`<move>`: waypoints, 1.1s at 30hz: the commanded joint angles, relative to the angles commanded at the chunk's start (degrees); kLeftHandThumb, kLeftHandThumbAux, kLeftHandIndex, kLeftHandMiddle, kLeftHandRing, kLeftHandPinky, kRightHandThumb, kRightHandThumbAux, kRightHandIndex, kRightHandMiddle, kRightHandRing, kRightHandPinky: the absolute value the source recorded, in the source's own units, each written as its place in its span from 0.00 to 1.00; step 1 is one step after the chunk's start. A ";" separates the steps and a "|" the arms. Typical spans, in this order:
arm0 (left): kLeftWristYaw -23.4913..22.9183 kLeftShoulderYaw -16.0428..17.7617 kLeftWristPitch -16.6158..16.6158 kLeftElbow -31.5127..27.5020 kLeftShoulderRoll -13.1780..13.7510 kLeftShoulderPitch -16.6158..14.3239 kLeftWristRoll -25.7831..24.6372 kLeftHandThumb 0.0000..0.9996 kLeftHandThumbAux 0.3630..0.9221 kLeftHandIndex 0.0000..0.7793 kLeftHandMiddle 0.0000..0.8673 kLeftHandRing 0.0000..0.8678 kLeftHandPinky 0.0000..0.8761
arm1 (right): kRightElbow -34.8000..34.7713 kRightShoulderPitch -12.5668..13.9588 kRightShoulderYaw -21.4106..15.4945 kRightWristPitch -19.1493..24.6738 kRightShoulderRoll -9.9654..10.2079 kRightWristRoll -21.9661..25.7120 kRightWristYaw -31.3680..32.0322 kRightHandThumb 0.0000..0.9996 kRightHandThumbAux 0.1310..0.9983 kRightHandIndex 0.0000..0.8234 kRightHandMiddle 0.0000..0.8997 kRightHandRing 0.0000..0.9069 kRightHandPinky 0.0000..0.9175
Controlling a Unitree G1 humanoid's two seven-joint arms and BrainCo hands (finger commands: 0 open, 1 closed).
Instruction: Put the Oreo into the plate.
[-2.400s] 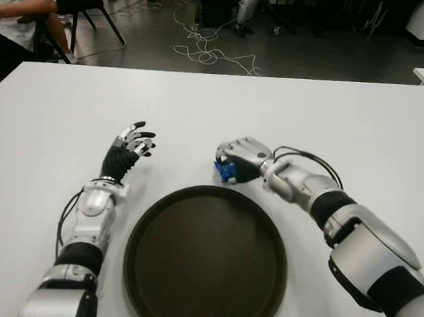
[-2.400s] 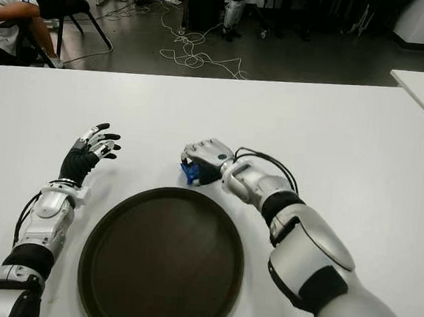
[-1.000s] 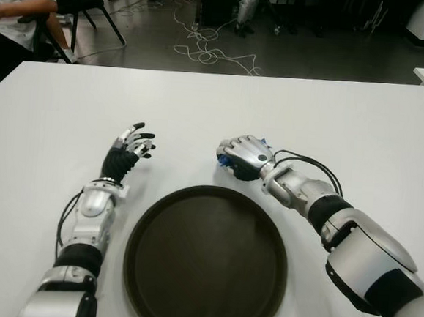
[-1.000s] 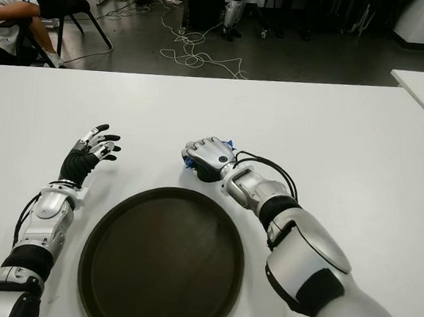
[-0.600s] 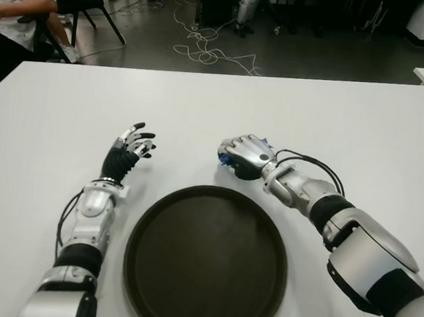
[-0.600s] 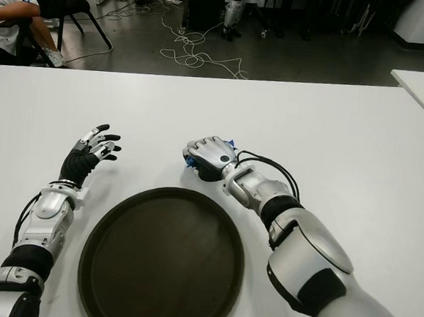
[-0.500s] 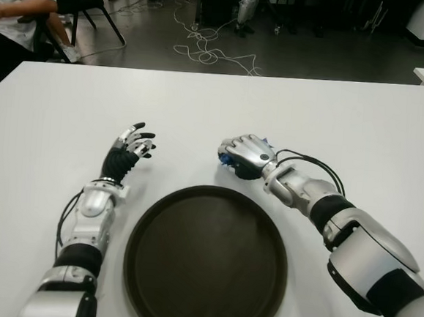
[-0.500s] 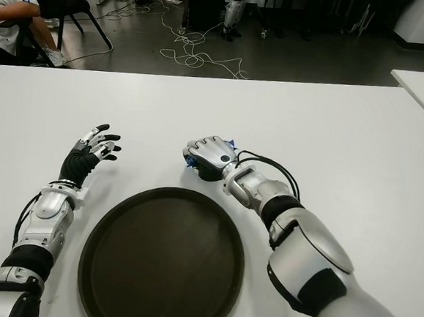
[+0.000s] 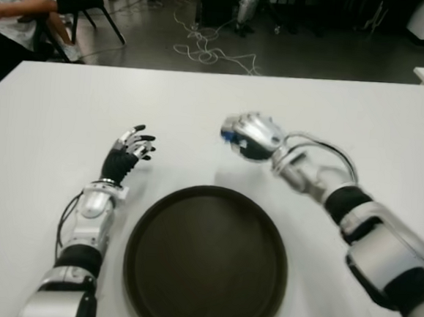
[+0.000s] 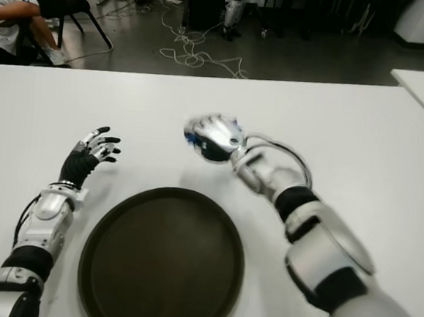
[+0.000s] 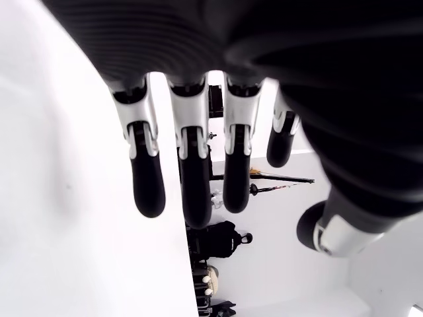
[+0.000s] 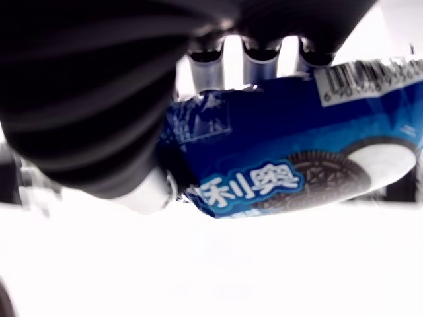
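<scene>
Both eye views look forward and down from the head onto the white bench [image 9: 202,99], a little apart sideways. They share the dark plate [image 9: 205,259], both arms and the floor with cables [image 10: 194,54] beyond the far edge. The left wrist view sits very close behind the left hand [image 11: 198,158], looking along its fingers to the room beyond. The right wrist view looks from just as near into the right hand [image 12: 99,99], filled by the Oreo [image 12: 291,165].

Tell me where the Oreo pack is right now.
The Oreo pack is gripped in the right hand, raised above the table just beyond the empty plate's far rim.
</scene>
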 joint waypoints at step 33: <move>0.41 -0.06 0.67 0.34 0.04 -0.56 -0.15 0.24 0.40 0.21 0.35 0.38 0.42 | -35.13 16.34 -3.55 -0.45 -6.62 2.29 17.60 0.69 0.69 0.52 0.83 0.83 0.82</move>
